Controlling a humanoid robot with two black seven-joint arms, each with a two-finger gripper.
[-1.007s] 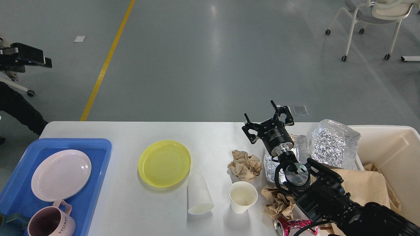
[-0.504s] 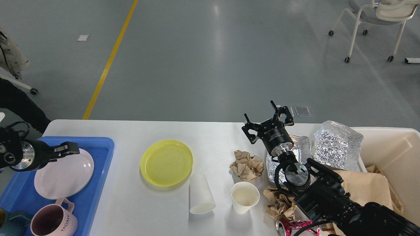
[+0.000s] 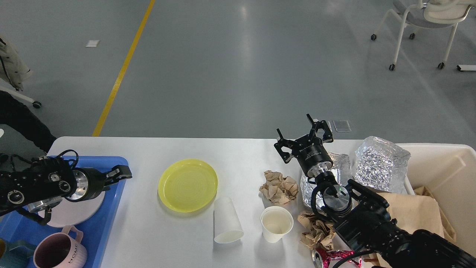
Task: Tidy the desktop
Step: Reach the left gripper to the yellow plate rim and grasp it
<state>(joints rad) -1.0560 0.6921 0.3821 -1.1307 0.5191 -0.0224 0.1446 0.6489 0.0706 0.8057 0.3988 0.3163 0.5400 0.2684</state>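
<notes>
You've got the desktop (image 3: 241,156) filling the lower half of the frame, its long axis running left to right, its far edge square across the middle and its rounded far-left corner showing at mid left. Next in size, the cream bin (image 3: 446,163) sits at lower right and the blue tray (image 3: 111,223) at lower left. And here's the change: your left gripper (image 3: 121,174) has swept in from the left edge, a moment ago barely in view, now out past the tray's inner rim and pointing right toward the yellow plate (image 3: 187,185). Its jaws are too small and dark to read, so you cannot tell whether they are parted. Your right gripper (image 3: 303,134) hasn't budged, held above the far edge with its fingers spread and nothing between them. That suggests the plate is your next pickup, bound for the tray. The tipped paper cup (image 3: 227,220), upright cup (image 3: 276,224) and crumpled paper (image 3: 279,187) wait untouched.
</notes>
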